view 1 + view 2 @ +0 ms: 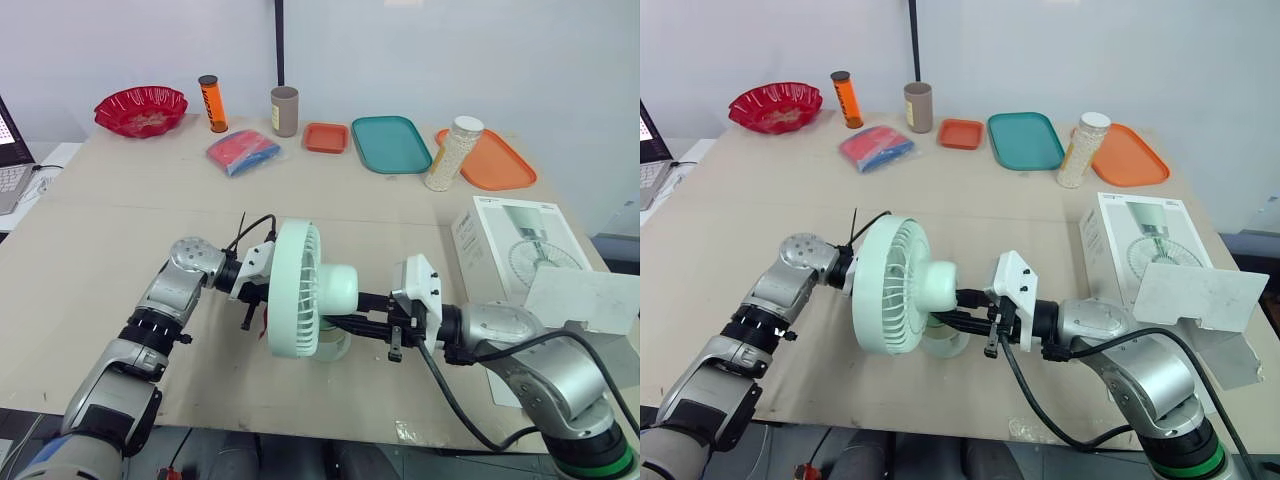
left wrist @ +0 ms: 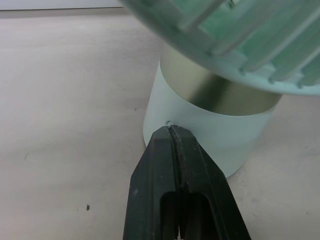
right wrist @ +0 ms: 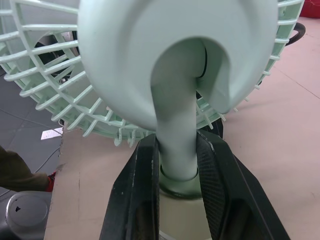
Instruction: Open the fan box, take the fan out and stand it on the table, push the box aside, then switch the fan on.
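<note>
Mint fan (image 1: pixel 300 290) stands on worktop (image 1: pixel 120 230), outside opened box (image 1: pixel 510 240) right of right claw (image 3: pixel 177 145), which grips fan's neck; left claw (image 2: pixel 171 131) pressed closed, empty, tips at fan base.

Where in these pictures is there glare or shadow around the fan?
Left eye view: even light, only a soft shadow on the table under the fan. Left wrist view: the gold band above the base carries a dark reflection, no harsh glare. Right wrist view: shadow fills the hollow above the stem.
</note>
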